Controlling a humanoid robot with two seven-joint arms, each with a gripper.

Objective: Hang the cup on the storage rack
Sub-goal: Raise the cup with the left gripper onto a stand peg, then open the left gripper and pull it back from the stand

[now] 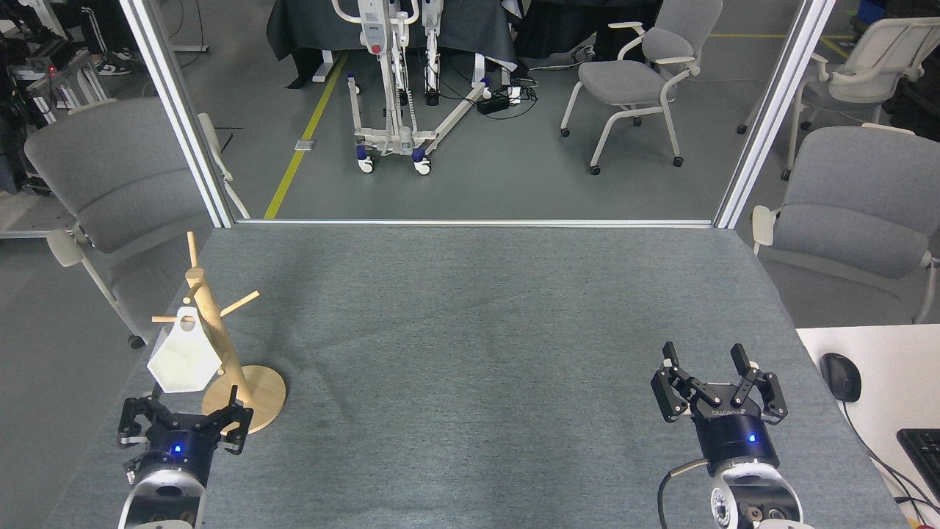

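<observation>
Head view
Cup: plain white faceted cup (181, 358) hanging by its small handle from a thin peg at 9 o'clock of the post, base tipped toward the camera, clear of both hands.
Rack: light wooden storage rack (213, 334) with slanted post, thin pegs and round disc base, standing at 8 o'clock of the surface.
Surface: grey fabric-covered surface (470, 353), bare across the middle.
Left hand: black left hand (184, 423) at 6 o'clock of the cup, just beside the disc base, fingers spread wide, holding nothing.
Right hand: black right hand (717, 382) at 4 o'clock of the surface, well apart from the rack, fingers parted, holding nothing.
Beyond: black computer mouse (840, 377) on a white desk at 3 o'clock of the right hand.
</observation>
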